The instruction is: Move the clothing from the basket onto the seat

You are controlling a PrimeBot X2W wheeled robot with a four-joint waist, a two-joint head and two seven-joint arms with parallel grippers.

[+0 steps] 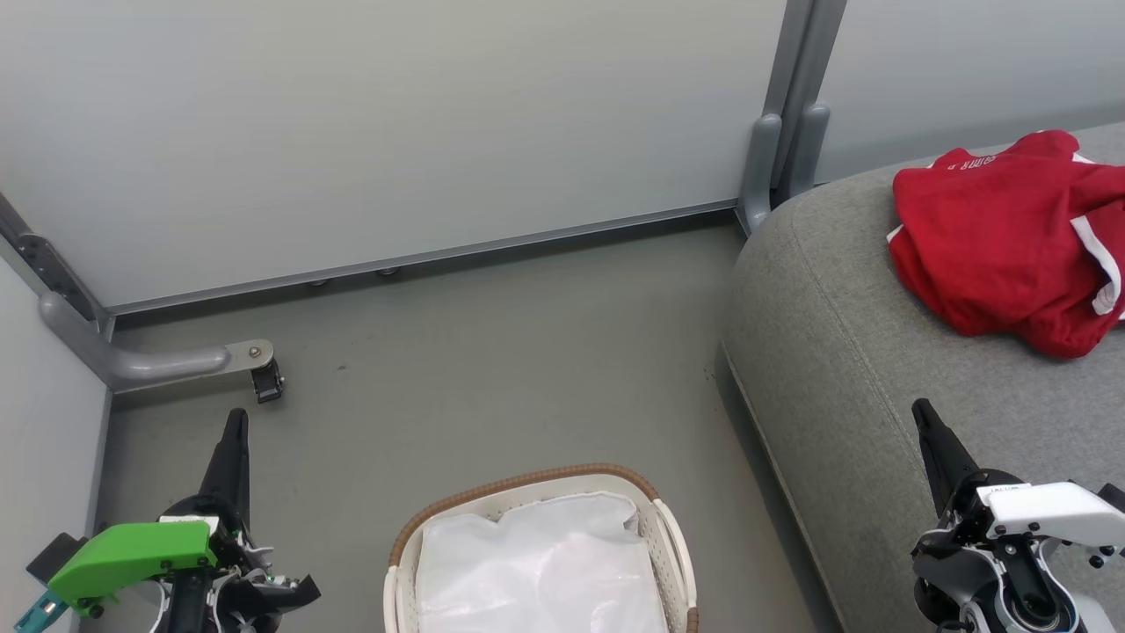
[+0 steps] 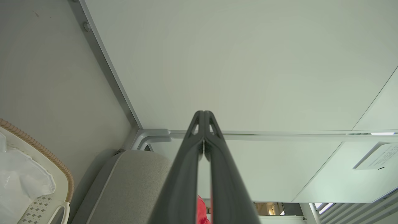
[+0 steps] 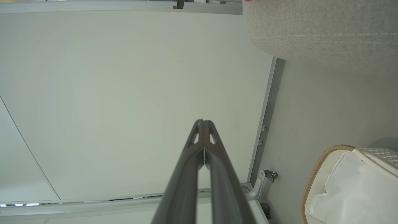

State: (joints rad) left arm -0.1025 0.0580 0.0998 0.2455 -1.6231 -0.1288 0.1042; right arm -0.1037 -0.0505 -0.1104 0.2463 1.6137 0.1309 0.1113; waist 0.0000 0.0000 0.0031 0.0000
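Red clothing [image 1: 1002,237] lies heaped near the far edge of the grey seat [image 1: 844,352]. The basket [image 1: 527,485] on the floor [image 1: 492,352] holds a white liner [image 1: 536,563]. The left gripper [image 1: 235,420] and right gripper [image 1: 921,410] are clenched, empty. Heaped so near that edge, the clothing could slip off

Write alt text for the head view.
Red clothing lies crumpled on the grey seat at right; the basket on the floor below holds a white liner. The left gripper and right gripper, both shut, point up at the lower corners.

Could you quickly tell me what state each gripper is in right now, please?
Left gripper: closed, holding nothing.
Right gripper: closed, holding nothing.
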